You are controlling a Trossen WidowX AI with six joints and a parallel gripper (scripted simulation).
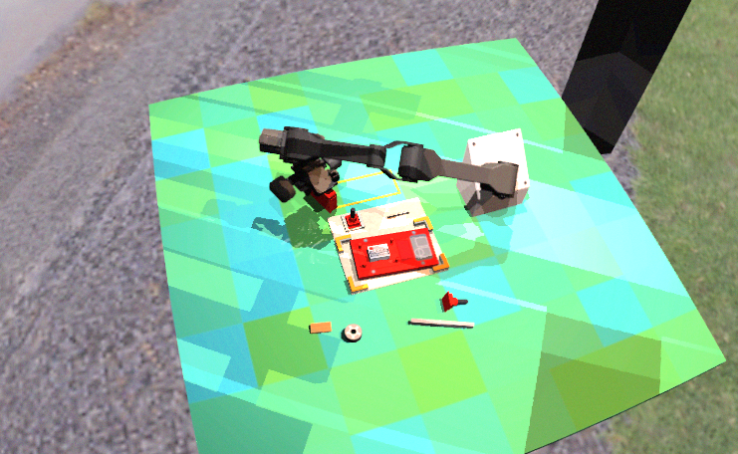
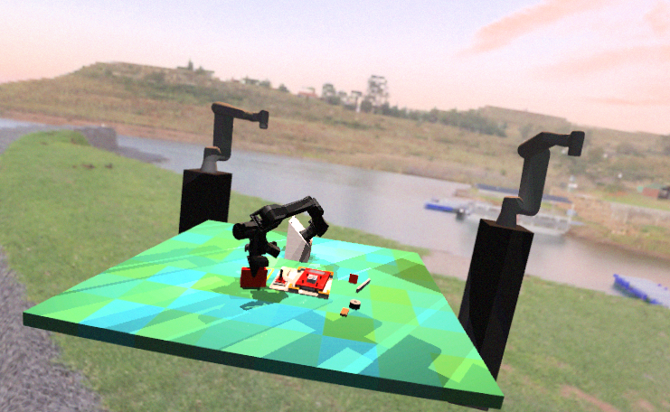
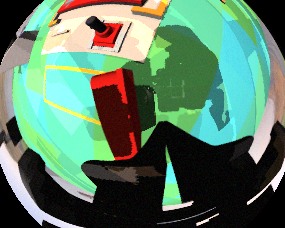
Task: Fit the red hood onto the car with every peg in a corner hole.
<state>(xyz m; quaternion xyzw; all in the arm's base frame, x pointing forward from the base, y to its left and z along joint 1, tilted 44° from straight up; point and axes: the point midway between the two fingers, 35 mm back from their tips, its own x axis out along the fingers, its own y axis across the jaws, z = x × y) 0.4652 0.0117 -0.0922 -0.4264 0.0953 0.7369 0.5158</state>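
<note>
The hood (image 1: 325,199) (image 2: 251,280) (image 3: 116,112), a red shell, stands on edge on the table beside the jig. My gripper (image 2: 254,272) (image 3: 162,125) is shut and empty, pointing down close over the hood. In the wrist view the hood's near end meets the outline of one finger; I cannot tell whether they touch. The red chassis (image 1: 405,259) (image 2: 306,284) sits between orange corner brackets on the cream jig board (image 1: 375,221) (image 3: 62,46). The engine block (image 1: 377,251) is on its deck, with small dark pegs around it. In the top view the fingertips are hidden.
A red piece with a black post (image 1: 353,219) (image 2: 280,279) (image 3: 106,33) stands on the board. A yellow outline (image 1: 369,199) (image 3: 44,84) lies beside it. Beyond the chassis lie another red piece (image 1: 448,302), a pale rod (image 1: 441,324), a ring (image 1: 347,335) and an orange block (image 1: 320,328).
</note>
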